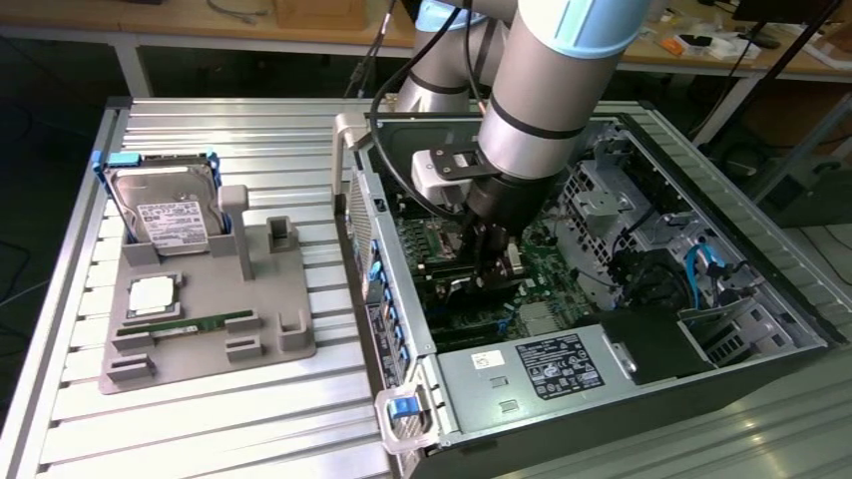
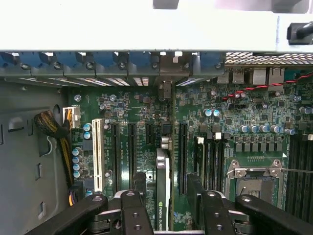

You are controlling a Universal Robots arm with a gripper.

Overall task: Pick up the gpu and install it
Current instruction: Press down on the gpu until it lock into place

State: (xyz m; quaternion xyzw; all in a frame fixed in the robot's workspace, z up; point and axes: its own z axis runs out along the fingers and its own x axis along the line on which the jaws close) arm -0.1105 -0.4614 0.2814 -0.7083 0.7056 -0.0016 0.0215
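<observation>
One arm reaches down into the open PC case (image 1: pixel 745 329) in your exterior view, and its hand (image 1: pixel 496 261) sits low over the motherboard (image 1: pixel 540 261). The arm's own bulk hides the fingertips there, so you can't make out the gpu from this side. To the exterior view's left, a grey holder (image 1: pixel 273 334) lies on the slatted metal tabletop (image 1: pixel 213 439), carrying a hard drive (image 1: pixel 167 215), a CPU (image 1: pixel 151 294) and a RAM stick (image 1: pixel 187 325). Behind the tabletop, benches with clutter run along the back, cut off by the frame edge.

In your wrist view, the hand (image 2: pixel 165 205) is open around the gpu (image 2: pixel 163 188), which stands on edge between the black fingers (image 2: pixel 133 210), seen end-on as a thin strip. It stands in its slot on the motherboard (image 2: pixel 234 112), between the dark slots (image 2: pixel 131 149). The card's lower end is cut off by the frame.
</observation>
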